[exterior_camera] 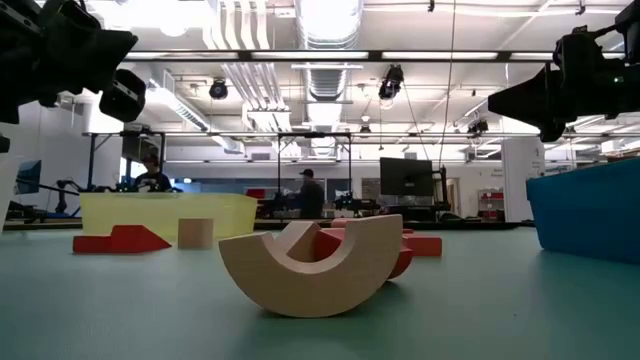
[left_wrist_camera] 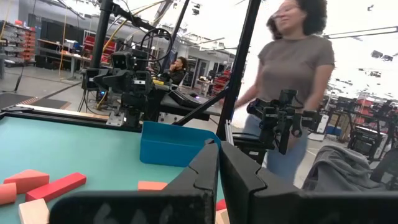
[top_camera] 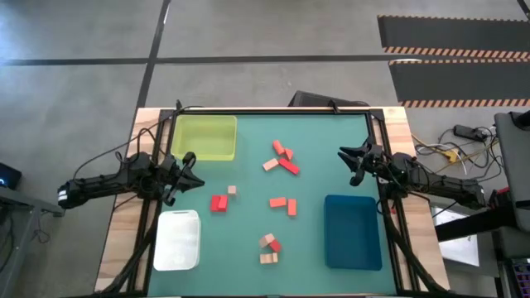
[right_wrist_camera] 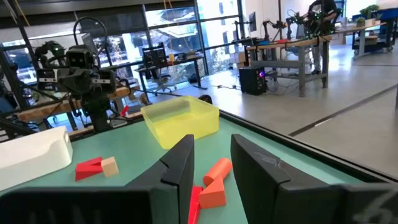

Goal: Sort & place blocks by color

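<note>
Red blocks [top_camera: 288, 165]: bar cluster, table centre, toward right tool
Right tool [top_camera: 343, 156]: nearer, slightly spread, empty
Left tool [top_camera: 195, 170]: pressed together, waiting

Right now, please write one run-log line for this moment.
blocks: scattered on mat, none in trays | left gripper: shut, empty, above mat | right gripper: slightly open, empty, above mat

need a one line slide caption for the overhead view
Two arms wait at the table's sides, red, orange and tan blocks scattered between yellow-green tray, white tray and blue tray.
</note>
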You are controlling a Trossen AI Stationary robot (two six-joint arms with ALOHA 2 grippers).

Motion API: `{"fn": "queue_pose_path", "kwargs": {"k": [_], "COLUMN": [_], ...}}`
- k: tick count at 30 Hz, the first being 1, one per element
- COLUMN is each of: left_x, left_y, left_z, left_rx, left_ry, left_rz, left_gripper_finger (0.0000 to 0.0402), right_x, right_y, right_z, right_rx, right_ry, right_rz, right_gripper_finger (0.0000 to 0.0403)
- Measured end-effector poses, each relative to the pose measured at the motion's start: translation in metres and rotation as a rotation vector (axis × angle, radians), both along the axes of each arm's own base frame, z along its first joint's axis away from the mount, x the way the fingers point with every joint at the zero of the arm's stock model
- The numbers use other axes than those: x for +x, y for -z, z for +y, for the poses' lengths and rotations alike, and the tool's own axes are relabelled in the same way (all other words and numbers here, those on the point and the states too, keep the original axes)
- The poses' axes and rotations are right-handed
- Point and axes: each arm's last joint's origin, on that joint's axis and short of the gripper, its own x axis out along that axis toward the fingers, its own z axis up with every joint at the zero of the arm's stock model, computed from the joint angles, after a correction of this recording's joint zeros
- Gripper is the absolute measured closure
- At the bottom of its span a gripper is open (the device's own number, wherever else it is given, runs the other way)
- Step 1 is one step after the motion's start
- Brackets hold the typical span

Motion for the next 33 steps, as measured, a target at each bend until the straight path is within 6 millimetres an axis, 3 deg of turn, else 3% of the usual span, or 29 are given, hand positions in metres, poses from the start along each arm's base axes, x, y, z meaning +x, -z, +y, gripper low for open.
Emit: {"fn": "queue_pose_path", "kwargs": {"k": [24, 33], "left_x": [0.0, 0.0], "left_y": [0.0, 0.0], "left_z": [0.0, 0.0], "left_rx": [0.0, 0.0], "left_ry": [0.0, 0.0], "left_rz": [0.0, 0.0], "left_gripper_finger": [0.0402, 0.0402], "right_x": [0.0, -0.0001], "right_y": [0.0, -0.0001], "right_z": [0.0, -0.0002], "right_rx": [-0.005, -0.415], "right_ry": [0.0, 0.017], "right_rz": [0.002, 0.187], "right_gripper_finger": [0.0307, 0.0307]}}
